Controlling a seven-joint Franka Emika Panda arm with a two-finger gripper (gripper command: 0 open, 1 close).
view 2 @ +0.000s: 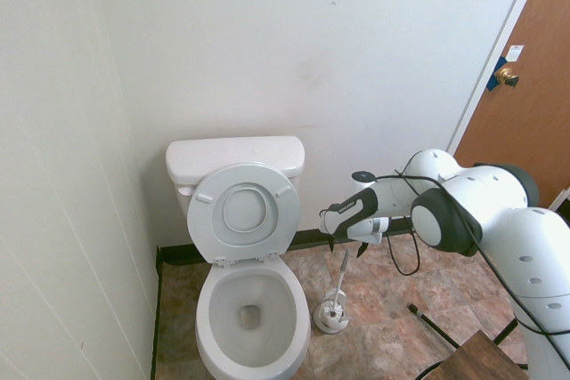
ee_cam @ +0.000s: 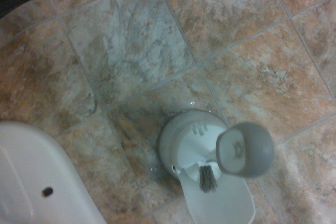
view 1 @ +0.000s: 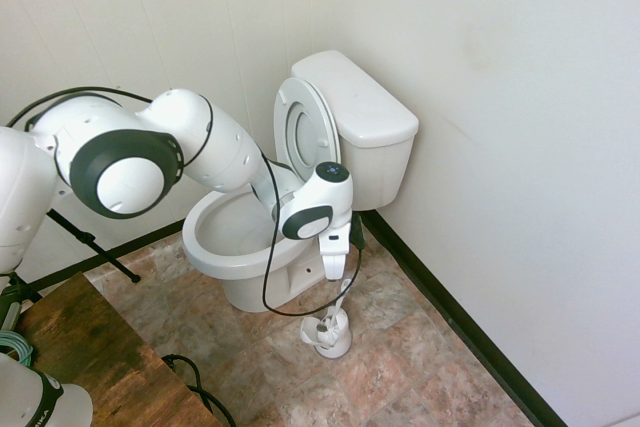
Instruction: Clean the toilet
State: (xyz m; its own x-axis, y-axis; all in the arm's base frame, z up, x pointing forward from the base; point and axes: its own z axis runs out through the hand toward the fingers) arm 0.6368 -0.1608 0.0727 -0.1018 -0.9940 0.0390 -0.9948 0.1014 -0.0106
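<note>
Right, the gripper [view 1: 338, 282] hangs over the toilet brush [view 2: 341, 275] handle, jaws wide open, holder [view 1: 329, 334] just beside the toilet [view 1: 240, 237] with lid raised. Best centre on the handle's top, close squarely, and lift straight.

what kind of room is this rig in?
A small bathroom, most likely: a white toilet with its lid up, a toilet brush in its holder on the tiled floor.

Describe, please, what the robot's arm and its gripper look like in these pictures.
The arm is glossy white with rounded segments and dark grey joint caps. A black cable loops along it. The gripper is white with a dark oval panel on the wrist housing above it.
</note>
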